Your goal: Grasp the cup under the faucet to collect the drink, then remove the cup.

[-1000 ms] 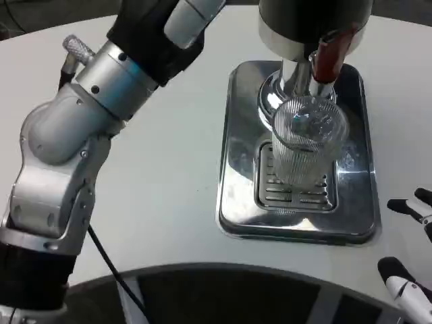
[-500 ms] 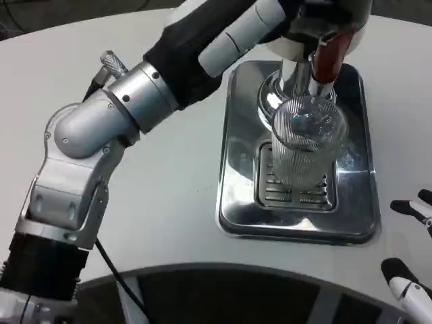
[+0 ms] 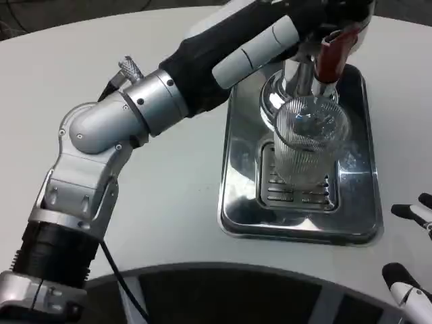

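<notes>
A clear ribbed cup point(image 3: 307, 152) stands upright on the drip grille point(image 3: 297, 196) of a shiny steel tray point(image 3: 236, 169), right under the chrome faucet point(image 3: 290, 81) with its red handle point(image 3: 331, 54). My left arm point(image 3: 135, 115) reaches across from the left. Its hand point(image 3: 307, 13) sits at the top edge by the dispenser head, above the cup; how its fingers lie is cut off. My right hand point(image 3: 408, 250) is at the lower right edge, to the right of the tray, fingers apart and holding nothing.
The tray sits on a white round table point(image 3: 169, 202), whose front edge curves along the bottom. A black cable point(image 3: 118, 277) hangs below my left elbow. Bare table lies left of the tray.
My left arm has swung right and forward, carrying its hand down to the dispenser head. The cup and my right hand have stayed put.
</notes>
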Robot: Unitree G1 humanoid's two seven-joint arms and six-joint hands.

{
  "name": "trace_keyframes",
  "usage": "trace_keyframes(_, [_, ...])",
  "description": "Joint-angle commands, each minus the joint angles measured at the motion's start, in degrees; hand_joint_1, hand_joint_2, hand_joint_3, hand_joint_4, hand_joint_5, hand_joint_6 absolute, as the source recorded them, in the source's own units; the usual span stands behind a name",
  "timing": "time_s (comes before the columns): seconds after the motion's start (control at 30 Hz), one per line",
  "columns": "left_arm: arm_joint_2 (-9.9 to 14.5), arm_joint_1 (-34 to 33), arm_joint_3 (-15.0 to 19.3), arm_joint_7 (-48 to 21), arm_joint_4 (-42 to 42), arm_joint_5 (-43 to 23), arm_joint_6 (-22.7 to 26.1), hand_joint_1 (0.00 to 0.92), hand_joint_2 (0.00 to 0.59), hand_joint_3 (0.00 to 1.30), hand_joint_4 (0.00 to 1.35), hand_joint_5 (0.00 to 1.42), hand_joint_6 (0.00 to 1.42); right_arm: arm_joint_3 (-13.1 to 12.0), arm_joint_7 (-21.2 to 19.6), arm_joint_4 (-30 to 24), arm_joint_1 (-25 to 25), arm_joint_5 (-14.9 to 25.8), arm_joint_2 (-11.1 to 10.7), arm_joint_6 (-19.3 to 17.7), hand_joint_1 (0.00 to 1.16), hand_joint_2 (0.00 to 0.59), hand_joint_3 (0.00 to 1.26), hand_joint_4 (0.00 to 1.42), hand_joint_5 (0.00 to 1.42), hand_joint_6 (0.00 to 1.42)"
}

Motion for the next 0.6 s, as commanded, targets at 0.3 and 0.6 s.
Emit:
trace_keyframes(0.3, [-1.5,0.0,0.4,-2.1,1.9,-0.1,-0.7,0.0,0.106,0.18,0.11,0.22,0.25,-0.1,-0.6,-0.9,0.6,0.0,-0.1,-1.1,0.21,0.42,0.15,0.0,0.0,0.0])
trace_keyframes(0.6, [-2.2,0.2,0.1,-3.8,-0.6,-0.1,0.1,0.0,0.109,0.18,0.11,0.22,0.25,-0.2,-0.7,-0.9,0.8,0.1,-0.1,-0.8,0.21,0.42,0.15,0.0,0.0,0.0])
